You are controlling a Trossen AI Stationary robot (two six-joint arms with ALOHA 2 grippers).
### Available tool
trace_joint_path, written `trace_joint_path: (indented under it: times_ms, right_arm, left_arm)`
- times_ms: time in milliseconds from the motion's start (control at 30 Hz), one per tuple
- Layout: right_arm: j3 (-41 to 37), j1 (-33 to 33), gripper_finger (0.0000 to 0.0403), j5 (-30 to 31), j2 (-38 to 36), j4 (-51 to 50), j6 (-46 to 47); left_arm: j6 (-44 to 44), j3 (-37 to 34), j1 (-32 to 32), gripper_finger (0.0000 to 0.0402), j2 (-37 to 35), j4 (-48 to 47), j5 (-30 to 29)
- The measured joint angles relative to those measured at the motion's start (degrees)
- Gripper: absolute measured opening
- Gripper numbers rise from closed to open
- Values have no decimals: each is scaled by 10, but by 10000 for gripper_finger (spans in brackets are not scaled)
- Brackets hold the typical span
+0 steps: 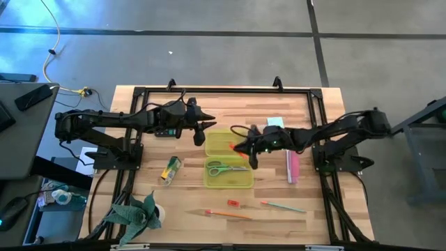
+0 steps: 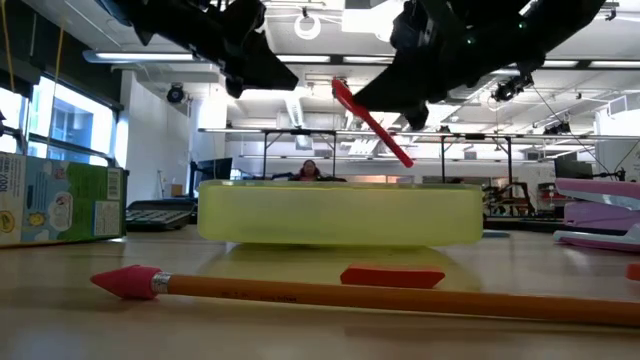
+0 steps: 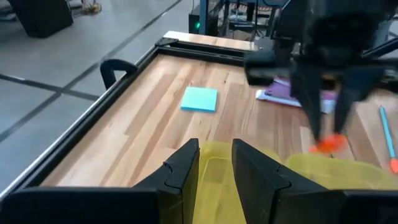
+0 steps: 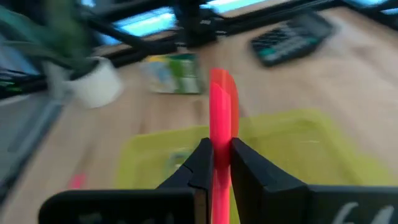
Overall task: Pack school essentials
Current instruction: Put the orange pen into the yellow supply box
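Observation:
The red marker (image 1: 233, 146) is held by my right gripper (image 1: 245, 149) above the far half of the open translucent yellow-green case (image 1: 240, 183). Green-handled scissors (image 1: 224, 168) lie in the case's near half. My left gripper (image 1: 203, 132) hovers over the case's far-left corner with its fingers a little apart and holds nothing. The orange pencil (image 1: 230, 214), the tiny red piece (image 1: 233, 203) and the green pencil (image 1: 282, 206) lie on the table near its front edge. The blue sticky-note pad (image 1: 275, 121) lies beyond the case. The green-yellow pack (image 1: 171, 169) lies to the case's left. My right gripper pinches the red marker between its two fingers (image 4: 200, 163). The marker runs across the fingers, and its free end (image 4: 222, 99) sticks out past their tips. The fingers come from the table's right. The marker is lifted clear and slants above the case (image 2: 372, 128).
A pink-purple stapler (image 1: 293, 167) lies right of the case, under my right arm. A calculator (image 1: 164, 131) sits beneath my left arm. A potted plant (image 1: 139, 213) stands at the near-left corner. A black frame (image 1: 209, 89) borders the table.

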Motion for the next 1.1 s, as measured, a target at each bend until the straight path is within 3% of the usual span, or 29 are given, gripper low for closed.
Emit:
trace_joint_path:
  times_ms: [433, 567, 767, 1100]
  right_arm:
    - [17, 12, 25, -44, 111, 23, 12]
    - [42, 14, 25, -67, 145, -13, -15]
    - [87, 30, 27, -50, 173, -84, -60]
    - [121, 53, 122, -13, 175, -126, -72]
  left_arm:
    - [-20, 0, 0, 85, 0, -61, 0]
    - [-25, 0, -1, 85, 0, -66, 0]
    - [-26, 0, -1, 85, 0, -69, 0]
    - [-25, 0, -1, 85, 0, -69, 0]
